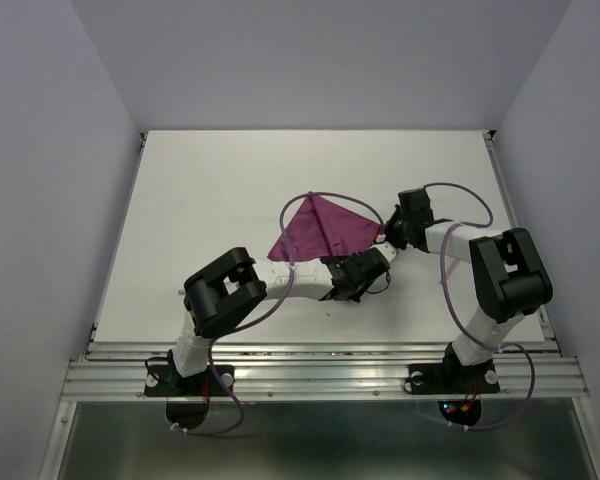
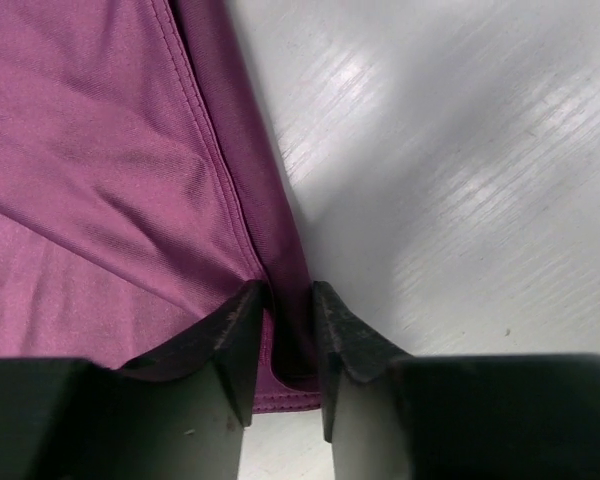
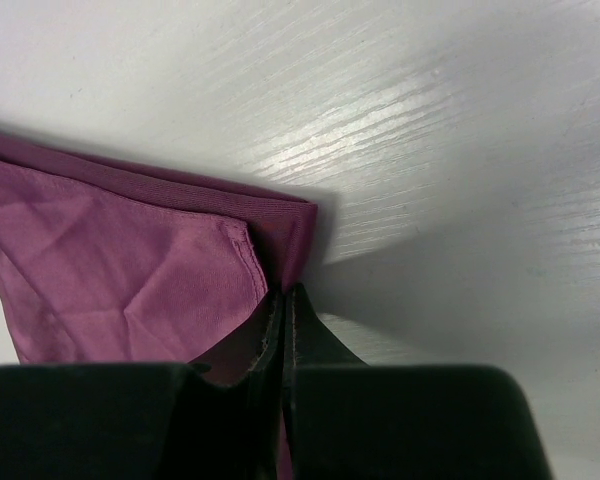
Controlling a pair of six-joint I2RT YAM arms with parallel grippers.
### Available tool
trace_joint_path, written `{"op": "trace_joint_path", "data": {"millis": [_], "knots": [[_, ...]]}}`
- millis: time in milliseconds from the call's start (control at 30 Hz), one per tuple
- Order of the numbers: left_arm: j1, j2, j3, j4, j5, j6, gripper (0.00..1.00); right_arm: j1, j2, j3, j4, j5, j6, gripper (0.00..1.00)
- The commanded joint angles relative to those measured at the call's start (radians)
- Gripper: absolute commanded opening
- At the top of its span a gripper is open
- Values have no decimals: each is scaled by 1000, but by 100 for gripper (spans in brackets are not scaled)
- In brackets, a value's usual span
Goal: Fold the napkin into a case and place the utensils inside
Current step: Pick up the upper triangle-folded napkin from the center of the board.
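**Napkin folded to a triangle, both grippers at its edge**

The napkin (image 1: 322, 230) lies flat on the white table (image 1: 210, 190), a little right of centre and just beyond the two wrists. From above it reads as a triangle, with one point towards the far side, one towards the left arm and one towards the right arm. The cloth is plain burgundy-purple and thin, with a faint sheen.

The close views show two layers. The upper layer is lighter, marked with soft creases and finished with a narrow stitched hem. The lower layer shows past it as a darker band along the edge, so the two are not flush.

Right gripper (image 3: 283, 300): it sits at the triangle's right-hand corner. Its fingers (image 3: 315, 345) are pressed together with the corner of the cloth drawn up between them, so the napkin is pinched there. The rest of the cloth spreads away to the left of the grip, flat on the table.

Left gripper (image 2: 290, 300): it is low over a hemmed corner on the near side of the napkin. Its fingers (image 2: 230, 330) stand a little apart, one over the cloth and the other at its border beside bare table. The fabric shows through the gap between them, and they are not closed on it.

A purple cable (image 1: 340, 195) arcs past the napkin's far point in the overhead view
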Motion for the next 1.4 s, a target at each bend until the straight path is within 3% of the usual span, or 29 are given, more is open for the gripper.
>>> {"op": "trace_joint_path", "data": {"millis": [0, 100, 267, 400, 433, 467, 500, 533, 633, 733, 1033, 1367], "knots": [[14, 46, -33, -20, 3, -11, 34, -12, -33, -23, -39, 19, -11, 1], [32, 41, -38, -17, 9, -11, 25, -21, -44, -37, -39, 19, -13, 1], [60, 23, -32, -12, 41, -6, 0, -21, -62, -52, -44, 16, -19, 1], [83, -33, -30, 0, 138, 9, 0, -21, -88, -54, -56, 9, -30, 5], [90, -46, -38, 4, 176, 12, 0, -32, -99, -54, -64, 9, -33, 10], [93, -71, -39, 11, 196, 17, 0, -32, -105, -51, -70, 8, -36, 27], [96, -79, -41, 11, 211, 20, 0, -32, -110, -51, -75, 8, -37, 35], [101, -86, -43, 11, 237, 23, 0, -41, -122, -51, -82, 8, -39, 53], [107, -106, -46, 15, 277, 32, 0, -52, -145, -62, -82, -47, -31, 70], [112, -112, -47, 21, 322, 31, 0, -72, -158, -69, -82, -79, -22, 74], [127, -145, -46, 27, 373, 34, 0, -72, -107, -75, -41, -219, -27, 73], [170, -186, -58, 57, 451, 22, 0, -72, -99, -120, -9, -257, -1, 61]]}}
